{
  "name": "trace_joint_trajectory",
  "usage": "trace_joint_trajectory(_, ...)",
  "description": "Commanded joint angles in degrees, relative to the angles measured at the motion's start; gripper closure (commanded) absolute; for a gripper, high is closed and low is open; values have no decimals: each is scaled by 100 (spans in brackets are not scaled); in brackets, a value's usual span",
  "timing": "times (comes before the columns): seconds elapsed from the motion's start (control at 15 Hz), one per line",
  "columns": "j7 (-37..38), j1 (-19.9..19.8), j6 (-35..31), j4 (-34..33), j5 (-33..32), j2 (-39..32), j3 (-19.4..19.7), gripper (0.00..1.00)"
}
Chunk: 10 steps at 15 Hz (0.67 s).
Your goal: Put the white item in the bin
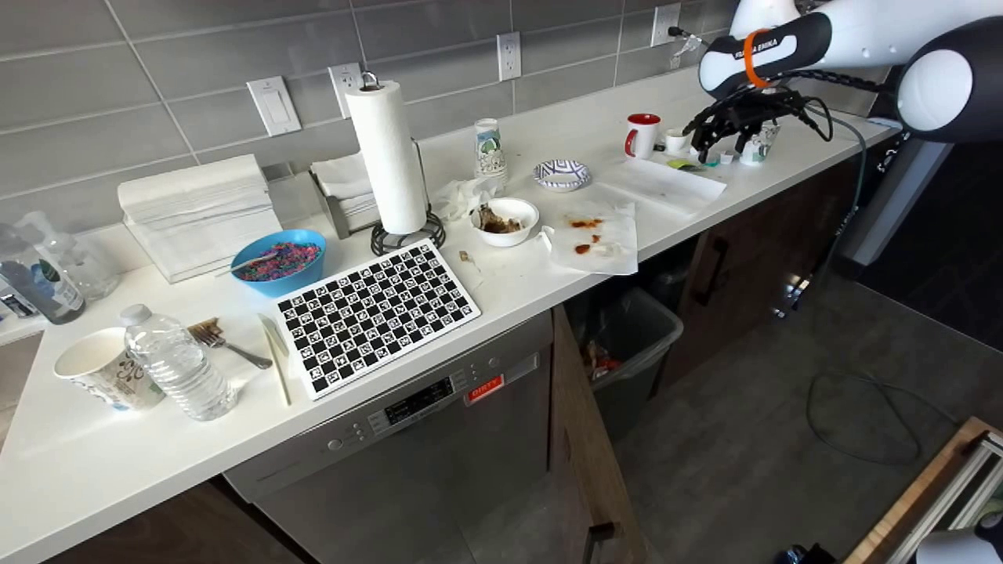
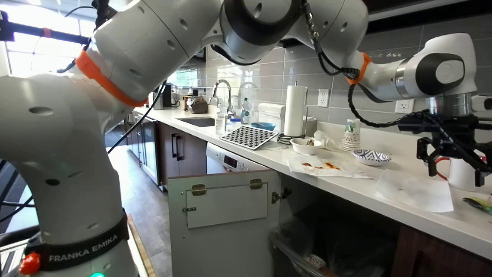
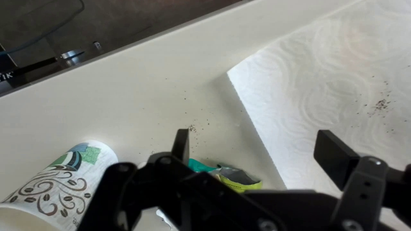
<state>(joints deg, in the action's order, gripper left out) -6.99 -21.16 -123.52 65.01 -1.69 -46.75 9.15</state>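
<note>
My gripper (image 1: 721, 146) is open and empty above the counter's far end. It also shows in an exterior view (image 2: 456, 175). In the wrist view its fingers (image 3: 253, 146) are wide apart over the counter. A flat white paper towel (image 3: 321, 96) with dark crumbs lies under the right finger. It shows in both exterior views (image 1: 666, 184) (image 2: 417, 190). A white patterned paper cup (image 3: 64, 179) lies left of the fingers. Which white thing the task means is unclear. The dark bin (image 1: 629, 403), holding trash, stands below the counter; its lined rim shows (image 2: 284, 248).
A green wrapper (image 3: 242, 186) is partly hidden behind the gripper. A red-white mug (image 1: 644, 139) stands close by. A stained white sheet (image 1: 603, 243), patterned plate (image 1: 561, 174) and white bowl (image 1: 517, 211) are farther along. The cabinet door (image 2: 226, 215) stands open beside the bin.
</note>
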Motion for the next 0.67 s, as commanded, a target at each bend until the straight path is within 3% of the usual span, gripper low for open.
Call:
trace_joint_trajectory(0.0,-389,-219,-45,-814,111,-622,-141,0)
trace_joint_trajectory(0.33,-384,-251,-379,-1490,5,-1222,-80,0)
trace_joint_trajectory(0.4,-328,-177,-334,-933,7,-806,-46,0)
trace_joint_trajectory(0.6,-328,-191,-348,-1191,7,-1027,-46,0)
